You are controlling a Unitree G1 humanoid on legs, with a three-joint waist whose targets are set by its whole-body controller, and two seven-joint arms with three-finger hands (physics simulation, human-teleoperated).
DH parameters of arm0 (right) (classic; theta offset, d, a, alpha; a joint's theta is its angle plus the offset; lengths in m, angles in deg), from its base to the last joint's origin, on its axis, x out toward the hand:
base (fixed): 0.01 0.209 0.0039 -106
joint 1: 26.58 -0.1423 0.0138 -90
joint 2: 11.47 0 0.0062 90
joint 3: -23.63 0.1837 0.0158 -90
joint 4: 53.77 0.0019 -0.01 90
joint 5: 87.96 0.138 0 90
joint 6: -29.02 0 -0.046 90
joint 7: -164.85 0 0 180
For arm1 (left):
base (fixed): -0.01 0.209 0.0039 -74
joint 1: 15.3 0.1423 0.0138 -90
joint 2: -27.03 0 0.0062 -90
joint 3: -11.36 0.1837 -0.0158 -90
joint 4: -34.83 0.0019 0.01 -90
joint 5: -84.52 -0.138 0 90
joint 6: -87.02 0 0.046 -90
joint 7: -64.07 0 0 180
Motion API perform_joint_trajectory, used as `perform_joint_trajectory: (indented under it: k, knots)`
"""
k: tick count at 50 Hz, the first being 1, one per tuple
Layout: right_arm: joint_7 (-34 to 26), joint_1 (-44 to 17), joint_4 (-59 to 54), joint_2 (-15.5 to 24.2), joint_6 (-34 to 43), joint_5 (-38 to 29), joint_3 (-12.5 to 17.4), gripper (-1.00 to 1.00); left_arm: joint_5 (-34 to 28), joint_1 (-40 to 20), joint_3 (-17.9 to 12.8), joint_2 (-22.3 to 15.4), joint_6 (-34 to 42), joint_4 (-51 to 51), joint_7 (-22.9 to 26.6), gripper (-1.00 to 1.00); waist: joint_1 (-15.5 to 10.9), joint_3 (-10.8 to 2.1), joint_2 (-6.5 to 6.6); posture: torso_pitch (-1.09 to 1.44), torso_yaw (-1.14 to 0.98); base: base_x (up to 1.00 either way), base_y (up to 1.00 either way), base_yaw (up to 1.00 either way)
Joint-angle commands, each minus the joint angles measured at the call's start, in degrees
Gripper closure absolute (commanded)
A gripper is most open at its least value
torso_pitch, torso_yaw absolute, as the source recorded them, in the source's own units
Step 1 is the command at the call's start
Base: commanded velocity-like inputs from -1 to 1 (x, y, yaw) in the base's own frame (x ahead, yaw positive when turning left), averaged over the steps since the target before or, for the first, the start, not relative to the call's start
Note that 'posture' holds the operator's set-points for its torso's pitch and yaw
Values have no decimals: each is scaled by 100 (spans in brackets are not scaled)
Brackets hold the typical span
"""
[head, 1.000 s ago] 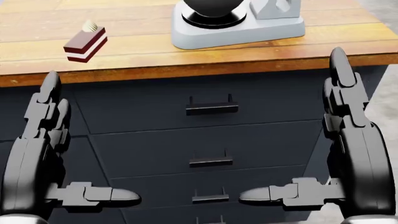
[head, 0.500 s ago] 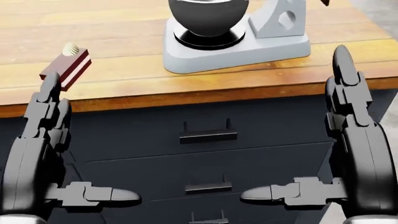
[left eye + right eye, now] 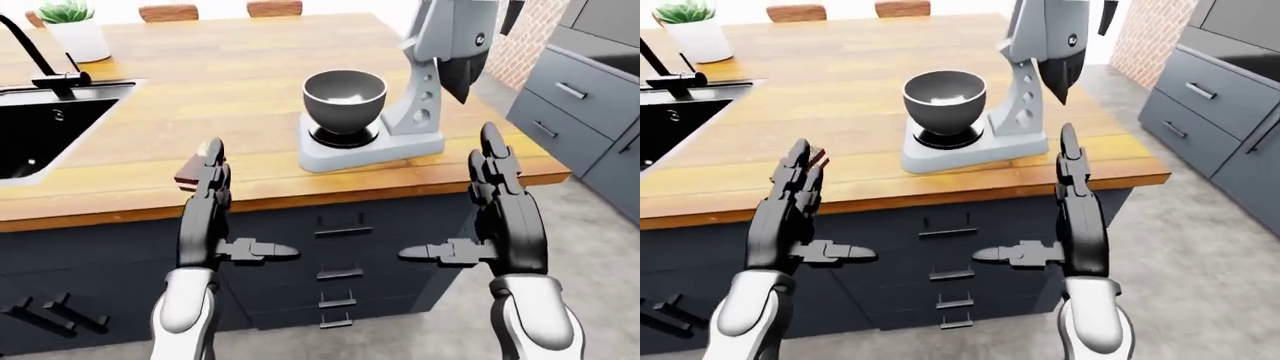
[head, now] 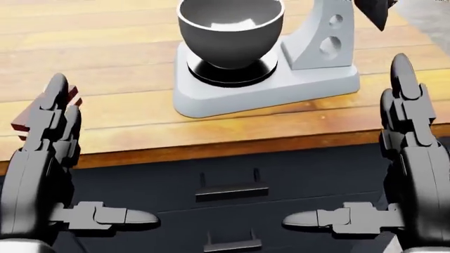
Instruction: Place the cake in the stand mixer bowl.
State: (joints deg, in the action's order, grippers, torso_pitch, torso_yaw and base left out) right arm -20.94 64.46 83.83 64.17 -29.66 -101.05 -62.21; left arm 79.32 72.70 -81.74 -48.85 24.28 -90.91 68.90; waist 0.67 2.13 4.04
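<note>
- Nothing's being held so far: left hand and right hand are both being kept spread wide, fingers released.
- Cake slice is sitting on the wooden surface, mixer bowl is being left empty.

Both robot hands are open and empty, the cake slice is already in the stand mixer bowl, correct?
No. The left-eye view shows the bowl empty; the cake slice sits on the wooden counter behind the left robot hand. The right robot hand is open too.
</note>
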Motion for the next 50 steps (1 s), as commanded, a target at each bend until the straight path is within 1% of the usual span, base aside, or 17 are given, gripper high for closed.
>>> perform_joint_trajectory:
  k: [1, 2, 4, 10, 12, 14, 15, 18, 24, 27, 28, 30, 32, 37, 38, 41, 50]
  knots:
    - [9, -76, 135, -4, -141, 20, -32, -100, 6, -98, -58, -34, -84, -137, -21, -100, -19, -147, 177, 0, 0, 20, 0, 0]
    - [11, -78, 127, -3, -144, 23, -30, -100, 3, -102, -56, -37, -75, -143, -21, -100, -100, -75, -87, 0, 0, 19, 0, 0]
    - [10, -75, 147, -1, -129, 30, -21, -100, 16, -113, -62, -37, -44, -177, -19, -100, -109, -66, -19, 0, 0, 19, 0, 0]
    - [11, -57, 189, 3, -107, 50, 19, -100, 26, -81, -63, -35, -79, -170, -21, -100, -161, -44, -324, 0, 0, 19, 0, 0]
    - [12, -50, 186, 4, -116, 59, 34, -100, 27, -71, -60, -32, -102, -156, -24, -100, -178, -57, -516, 0, 0, 20, 0, 0]
    - [13, -49, 174, 9, -134, 68, 52, -100, 30, -60, -64, -35, -125, -146, -22, -100, -160, -169, -886, 0, 0, 19, 0, 0]
    - [11, -47, 171, 11, -137, 73, 62, -100, 29, -64, -65, -37, -118, -151, -23, -100, -86, -107, -627, 0, 0, 19, 0, 0]
    - [11, -36, 172, 12, -151, 83, 80, -100, 25, -48, -59, -33, -121, -168, -24, -100, -51, -81, -676, 0, 0, 20, 0, 0]
    - [-10, 52, 283, 9, -127, 129, 190, -100, 40, -43, -78, -34, -122, -182, -23, -100, -30, 5, -325, 0, 0, 19, 0, 0]
    - [-37, 186, 412, -11, -126, 233, 398, -100, 51, -40, -92, -37, -128, -185, -20, -100, -22, -135, 159, 0, 0, 19, 0, 0]
    - [-44, 206, 434, -13, -117, 247, 431, -100, 56, -45, -96, -39, -119, -192, -19, -100, -99, -75, -96, 0, 0, 20, 0, 0]
    - [-18, 310, 498, -48, -148, 347, 684, -100, 56, -52, -99, -43, -111, -199, -21, -100, -129, 79, -69, 0, 0, 10, 0, 0]
    - [5, 381, 555, -75, -183, 423, 858, -100, 54, -46, -96, -42, -120, -198, -23, -100, -74, -126, -162, 0, 0, 0, 0, 0]
    - [36, 466, 682, -105, -214, 506, 1105, -100, 49, -48, -96, -41, -107, -220, -25, -100, -153, -71, -676, 0, 0, 0, 0, 0]
    - [25, 480, 714, -111, -219, 529, 1138, -100, 50, -46, -96, -41, -104, -228, -25, -100, -138, -34, -490, 0, 0, 0, 0, 0]
    - [29, 505, 731, -126, -233, 541, 1203, -100, 59, -50, -109, -45, -106, -228, -22, -100, -142, -173, -488, 0, 0, 0, 0, 0]
    - [30, 484, 718, -121, -265, 513, 1153, -100, 125, -151, -216, -87, 109, -425, -17, -100, -99, -245, -418, 0, 0, 0, 0, 0]
